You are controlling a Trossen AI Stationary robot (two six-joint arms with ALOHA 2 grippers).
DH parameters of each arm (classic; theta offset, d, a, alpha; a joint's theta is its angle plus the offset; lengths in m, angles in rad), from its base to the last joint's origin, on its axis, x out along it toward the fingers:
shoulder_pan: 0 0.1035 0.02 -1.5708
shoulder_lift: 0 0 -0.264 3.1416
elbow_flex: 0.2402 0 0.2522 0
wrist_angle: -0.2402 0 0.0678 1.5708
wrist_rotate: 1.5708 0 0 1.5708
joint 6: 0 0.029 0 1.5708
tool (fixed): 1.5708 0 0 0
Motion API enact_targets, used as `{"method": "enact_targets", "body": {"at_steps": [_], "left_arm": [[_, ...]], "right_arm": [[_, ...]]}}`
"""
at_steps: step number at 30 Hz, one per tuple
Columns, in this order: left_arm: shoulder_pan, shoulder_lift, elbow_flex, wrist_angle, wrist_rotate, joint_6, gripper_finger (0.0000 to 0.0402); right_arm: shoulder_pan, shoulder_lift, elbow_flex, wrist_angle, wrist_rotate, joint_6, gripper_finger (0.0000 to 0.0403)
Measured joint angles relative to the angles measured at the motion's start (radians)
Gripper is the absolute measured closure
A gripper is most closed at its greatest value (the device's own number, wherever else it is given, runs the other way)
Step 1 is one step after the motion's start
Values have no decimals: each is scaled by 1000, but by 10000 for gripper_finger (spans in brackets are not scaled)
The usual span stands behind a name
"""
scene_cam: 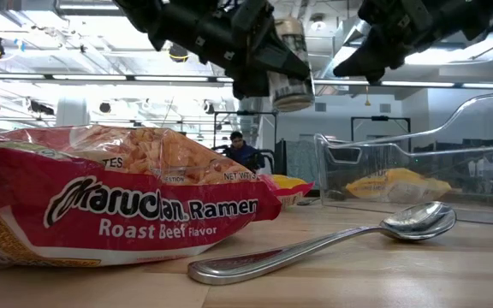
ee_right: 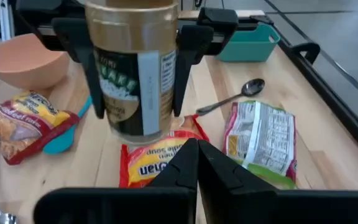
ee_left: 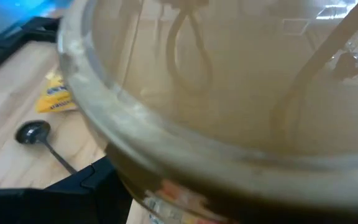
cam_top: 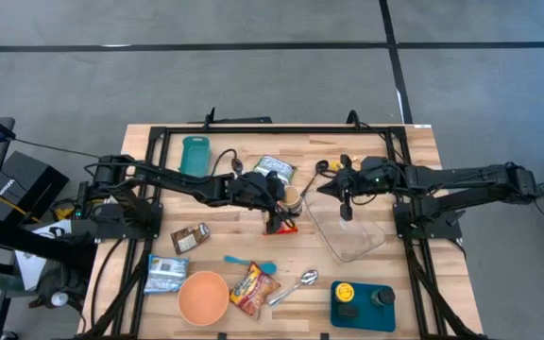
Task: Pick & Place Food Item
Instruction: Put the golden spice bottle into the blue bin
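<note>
A: Foreground status?
B: Red ramen packet [scene_cam: 118,210] and steel spoon [scene_cam: 332,244] lie on the wooden worktop [scene_cam: 418,274].
A: Claws?
B: Left claw [ee_right: 135,46] grips the glass jar with dark label [ee_right: 132,74], raised above the worktop. Right claw [cam_top: 346,213] hangs fully closed, empty, over the clear plastic container [cam_top: 357,241].

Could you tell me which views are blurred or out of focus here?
Left wrist view: the jar in the left gripper fills the frame, blurred. Low view: the ramen packet is soft up close. High view: evenly sharp.
</note>
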Motion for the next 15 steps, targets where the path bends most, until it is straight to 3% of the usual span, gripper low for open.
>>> {"method": "enact_targets", "body": {"at_steps": [15], "left_arm": [[3, 49, 59, -55, 6, -20, 118]], "right_arm": [[76, -6, -30, 28, -1, 88, 401]]}}
